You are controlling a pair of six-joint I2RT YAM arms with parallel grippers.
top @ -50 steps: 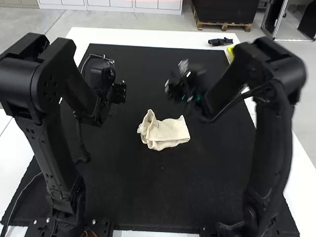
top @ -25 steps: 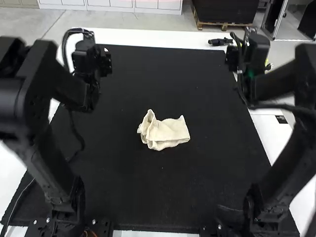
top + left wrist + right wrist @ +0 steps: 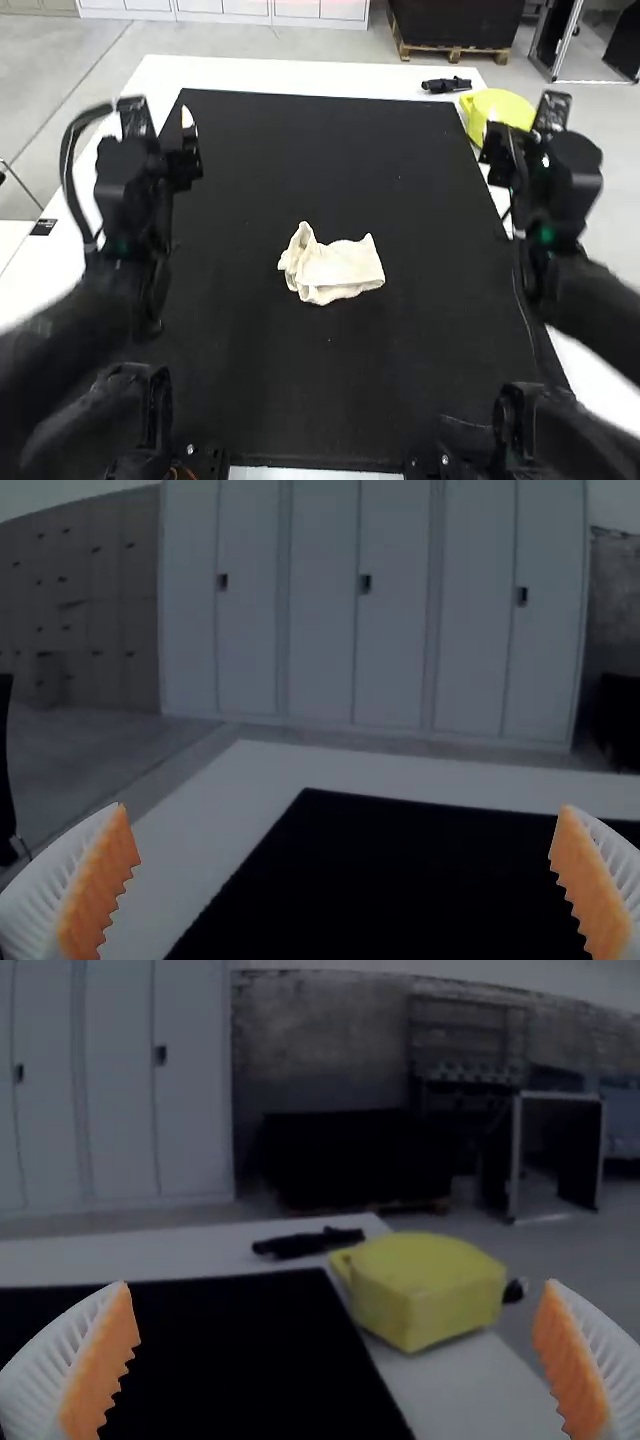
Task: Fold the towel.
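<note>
The cream towel [image 3: 335,270] lies in a small folded bundle at the middle of the black mat in the high view, its left end rumpled with a raised corner. Off to the towel's far left is my left gripper [image 3: 188,128], apart from it; in the left wrist view this gripper [image 3: 345,830] is open, fingers wide apart with nothing between them. My right gripper [image 3: 490,140] is beyond the towel to the right, near the mat's edge; its ribbed fingers stand open and hold nothing in the right wrist view, where the gripper [image 3: 335,1310] shows again.
A yellow object [image 3: 500,106] sits at the white table's back right corner. Left of it lies a black tool-like item [image 3: 446,85] on the white table [image 3: 290,75], behind the mat [image 3: 320,130]. Bare mat surrounds the towel.
Both arms have moved outward from the towel, the left gripper to the left and the right gripper to the right, near the mat's sides. The towel has stayed as it was.
</note>
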